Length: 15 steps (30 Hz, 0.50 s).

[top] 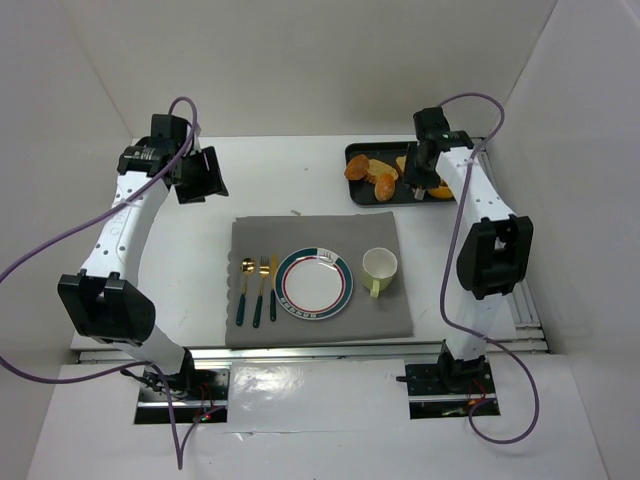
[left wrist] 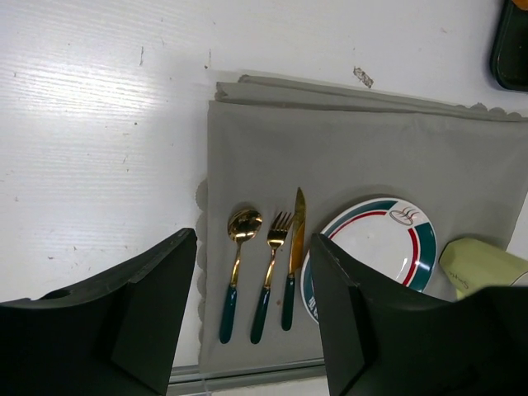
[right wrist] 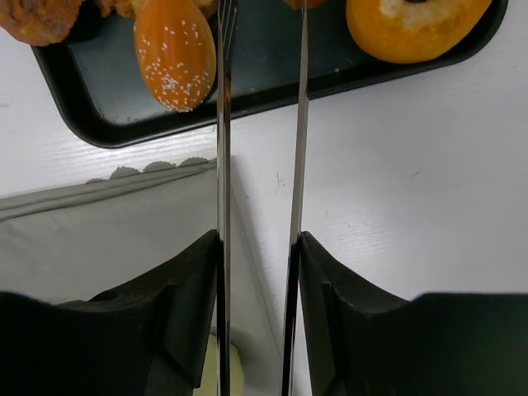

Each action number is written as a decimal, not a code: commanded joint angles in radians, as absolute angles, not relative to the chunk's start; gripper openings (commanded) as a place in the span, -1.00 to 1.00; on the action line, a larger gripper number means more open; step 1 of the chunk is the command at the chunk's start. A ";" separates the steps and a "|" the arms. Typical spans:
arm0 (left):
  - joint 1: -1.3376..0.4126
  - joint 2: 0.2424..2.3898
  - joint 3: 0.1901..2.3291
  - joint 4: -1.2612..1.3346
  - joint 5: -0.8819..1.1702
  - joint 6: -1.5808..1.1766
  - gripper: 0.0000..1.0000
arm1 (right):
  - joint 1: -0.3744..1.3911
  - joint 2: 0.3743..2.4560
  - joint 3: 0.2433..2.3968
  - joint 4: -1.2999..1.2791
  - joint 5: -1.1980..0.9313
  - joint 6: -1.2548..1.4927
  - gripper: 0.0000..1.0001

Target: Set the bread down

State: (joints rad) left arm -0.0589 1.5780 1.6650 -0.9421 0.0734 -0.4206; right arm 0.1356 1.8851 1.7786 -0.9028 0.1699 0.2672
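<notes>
Several breads lie on the black tray [top: 357, 192] at the back right: a sesame-topped roll [right wrist: 175, 51], a round orange bun [right wrist: 417, 25] and a brown one [right wrist: 37, 21]. My right gripper [right wrist: 260, 239] hangs over the tray's near edge [right wrist: 272, 82], shut on a pair of metal tongs [right wrist: 223, 165]. The two blades stand a little apart and reach over the tray beside the sesame roll. Their tips run past the top of the right wrist view, so I cannot tell if bread is between them. My left gripper [left wrist: 254, 238] is open and empty, raised at the back left [top: 205, 175].
A grey placemat [top: 320, 240] carries a white plate with a teal and red rim [top: 313, 283], a pale green cup [top: 379, 266] and a gold spoon, fork and knife with dark green handles [top: 258, 290]. White walls enclose the table.
</notes>
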 commanded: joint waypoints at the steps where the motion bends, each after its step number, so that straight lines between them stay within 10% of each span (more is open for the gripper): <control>1: -0.051 1.575 1.697 -0.946 0.080 -0.405 0.40 | 0.150 1.904 1.873 -0.951 0.179 0.238 -0.03; 15: -0.051 1.585 1.667 -0.917 0.109 -0.414 0.40 | 0.178 2.078 2.057 -1.029 0.247 0.106 -0.03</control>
State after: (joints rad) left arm -0.0555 1.5787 1.6646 -0.9421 0.0845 -0.4210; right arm 0.1665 2.0594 2.0068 -0.9756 0.2298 0.1402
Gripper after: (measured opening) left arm 0.698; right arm 0.489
